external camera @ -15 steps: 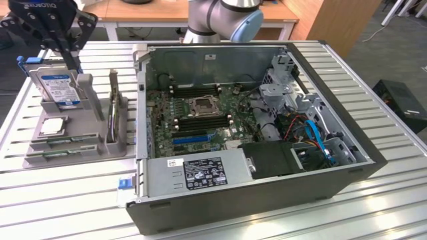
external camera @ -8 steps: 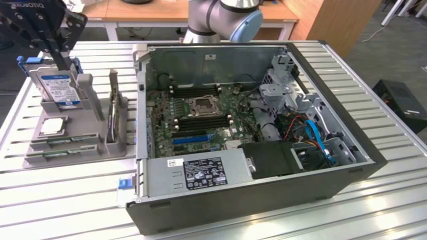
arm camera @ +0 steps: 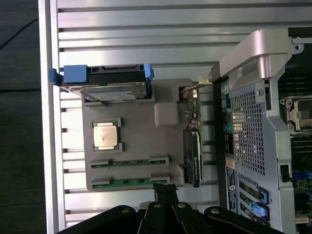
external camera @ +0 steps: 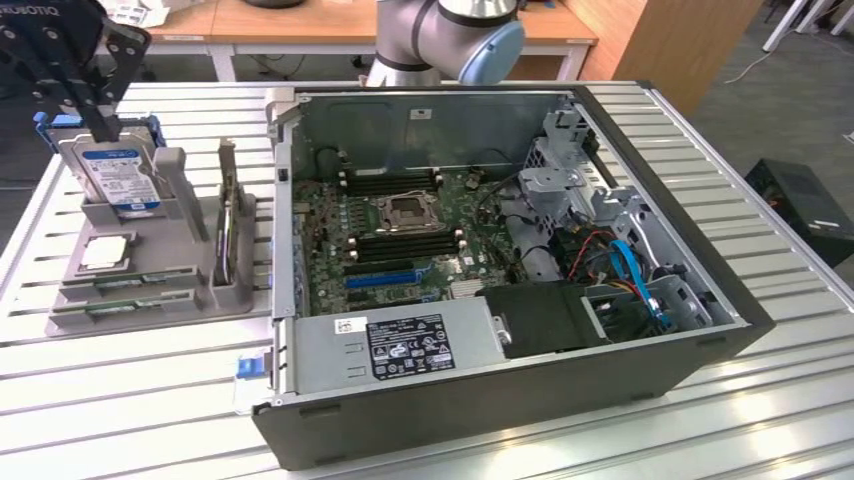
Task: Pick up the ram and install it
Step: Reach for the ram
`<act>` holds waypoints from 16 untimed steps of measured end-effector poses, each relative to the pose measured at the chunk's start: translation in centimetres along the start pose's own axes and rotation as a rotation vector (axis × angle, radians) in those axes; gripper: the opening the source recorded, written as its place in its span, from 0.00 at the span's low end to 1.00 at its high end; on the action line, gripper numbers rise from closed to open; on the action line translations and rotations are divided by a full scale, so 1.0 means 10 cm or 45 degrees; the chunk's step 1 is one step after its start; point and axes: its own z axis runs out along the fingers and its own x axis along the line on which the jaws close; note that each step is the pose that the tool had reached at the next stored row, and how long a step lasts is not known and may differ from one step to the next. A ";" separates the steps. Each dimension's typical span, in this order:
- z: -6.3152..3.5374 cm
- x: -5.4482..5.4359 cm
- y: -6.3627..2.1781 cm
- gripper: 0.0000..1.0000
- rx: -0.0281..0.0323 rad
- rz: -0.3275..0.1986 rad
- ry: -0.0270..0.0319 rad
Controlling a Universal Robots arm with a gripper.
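1. The gripper (arm camera: 165,187) is clenched tight and holds nothing.
2. It hangs above the gray tray (arm camera: 141,139) on the table (external camera: 134,400).
3. The ram (arm camera: 129,182) lies in a slot of that tray, beside the open computer (external camera: 467,420).

Bright, even light glares off the slatted metal table (external camera: 134,400), while soft shadow fills the computer case (external camera: 534,400).

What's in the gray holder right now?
Holder carries a hard drive, a CPU, a ram, a second ram and an upright card. The drive's bottom edge sits hidden inside its slot.
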 end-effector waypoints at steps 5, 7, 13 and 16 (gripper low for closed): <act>-0.005 0.11 -0.015 0.11 0.0002 0.000 0.0001; -0.005 0.15 -0.021 0.11 0.0000 0.000 -0.0001; -0.011 0.27 -0.038 0.11 0.0001 0.000 0.0001; -0.012 0.34 -0.047 0.11 -0.0001 0.000 -0.0003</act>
